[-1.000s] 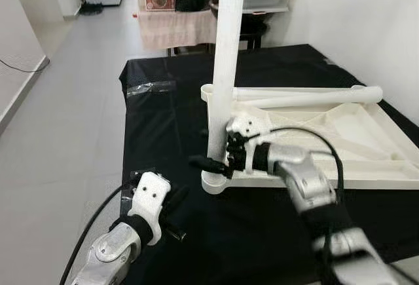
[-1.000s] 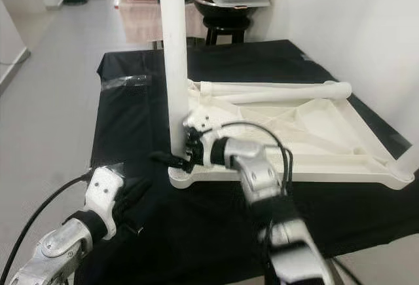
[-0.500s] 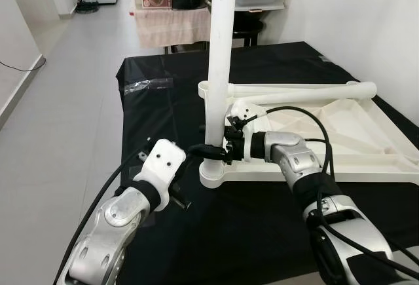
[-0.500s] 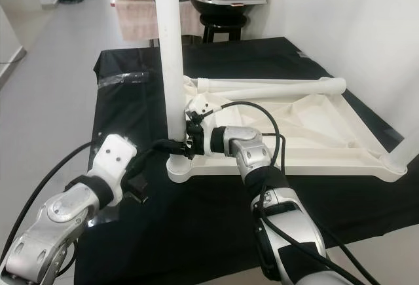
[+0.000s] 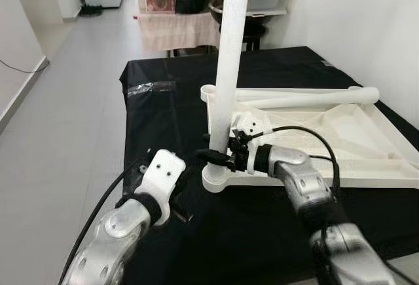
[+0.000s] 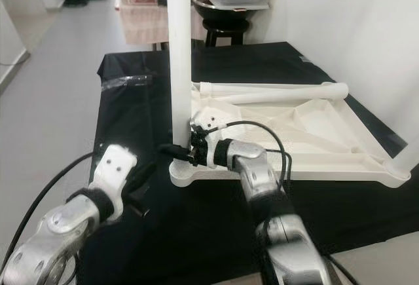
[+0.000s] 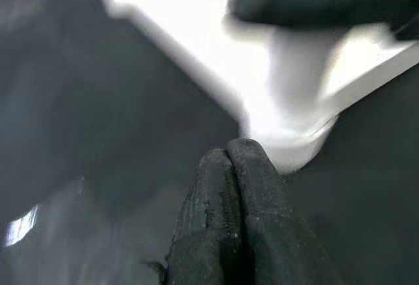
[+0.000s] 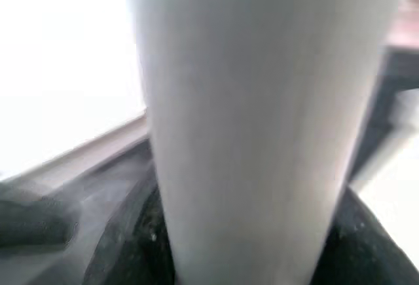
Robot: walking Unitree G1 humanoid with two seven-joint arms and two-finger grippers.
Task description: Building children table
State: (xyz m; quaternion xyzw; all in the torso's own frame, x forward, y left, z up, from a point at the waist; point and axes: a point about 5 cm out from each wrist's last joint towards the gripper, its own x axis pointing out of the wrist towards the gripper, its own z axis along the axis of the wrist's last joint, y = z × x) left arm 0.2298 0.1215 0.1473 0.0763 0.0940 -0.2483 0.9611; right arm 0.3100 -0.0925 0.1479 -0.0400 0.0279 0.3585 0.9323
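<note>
Cloth (image 5: 170, 121) of plain black is covering the desk, and the upturned white tabletop (image 5: 366, 144) of the children's table is lying on it, underside facing up, ribs showing inside its raised rim. One white leg (image 5: 230, 62) is standing upright in the corner socket (image 5: 219, 179) nearest the robot's left side, rising past the top of the head views. A second white leg (image 5: 308, 95) is lying flat along the far edge of the tabletop, one end near the far left corner socket, the other near the wall side.

The right tool (image 5: 213, 157) is reaching in from the right over the tabletop rim and is gripping the upright leg low down, just above the socket; its black fingers (image 6: 171, 149) are sitting on either side of the leg, closed against it. In the right wrist view the leg (image 8: 255, 121) is running straight between the two dark fingers, pressed close.

The left tool (image 7: 232, 180) is hovering over the black cloth beside the same corner, its white wrist housing (image 5: 160, 177) near the desk's left part. In the left wrist view its two black fingers (image 7: 209, 219) are lying pressed together with nothing between them, pointing at the rounded corner socket (image 7: 291, 141), though the picture is blurred.

A strip of clear tape (image 5: 149, 88) is lying on the cloth toward the far left. Beyond the desk, a shelf with a cloth-draped front (image 5: 177, 29) is standing against the back.
</note>
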